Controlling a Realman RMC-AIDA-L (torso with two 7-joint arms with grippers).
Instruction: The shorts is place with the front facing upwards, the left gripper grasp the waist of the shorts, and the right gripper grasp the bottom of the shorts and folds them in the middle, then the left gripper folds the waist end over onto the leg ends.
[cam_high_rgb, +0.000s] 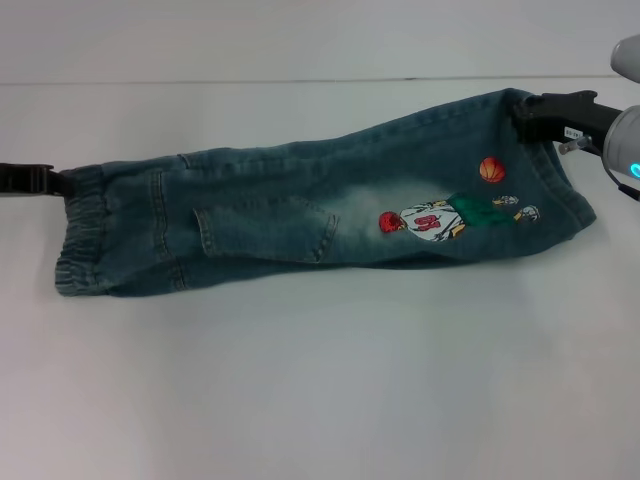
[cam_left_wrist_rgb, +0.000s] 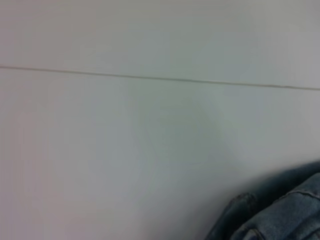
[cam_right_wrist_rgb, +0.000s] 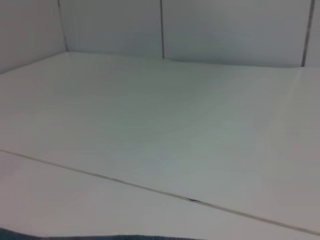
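- The shorts (cam_high_rgb: 300, 215) lie stretched lengthwise across the white table (cam_high_rgb: 320, 390), already folded in half along their length, pocket side up.
- The waist of the shorts (cam_high_rgb: 82, 235), a gathered elastic band, sits at the robot's left end; the leg ends (cam_high_rgb: 560, 175) sit at the right end, raised slightly toward the far side.
- A cartoon player print (cam_high_rgb: 440, 218) and an orange basketball print (cam_high_rgb: 491, 169) mark the leg near the hem; a back pocket (cam_high_rgb: 265, 230) lies near the middle.
- The left gripper (cam_high_rgb: 60, 181) meets the far corner of the waistband and is clenched on the waist.
- The right gripper (cam_high_rgb: 527, 112) is clamped on the far corner of the hem.
- The left wrist view shows a bunched denim edge (cam_left_wrist_rgb: 280, 215) on the table; the right wrist view shows only a thin strip of denim (cam_right_wrist_rgb: 100, 237) at its border.
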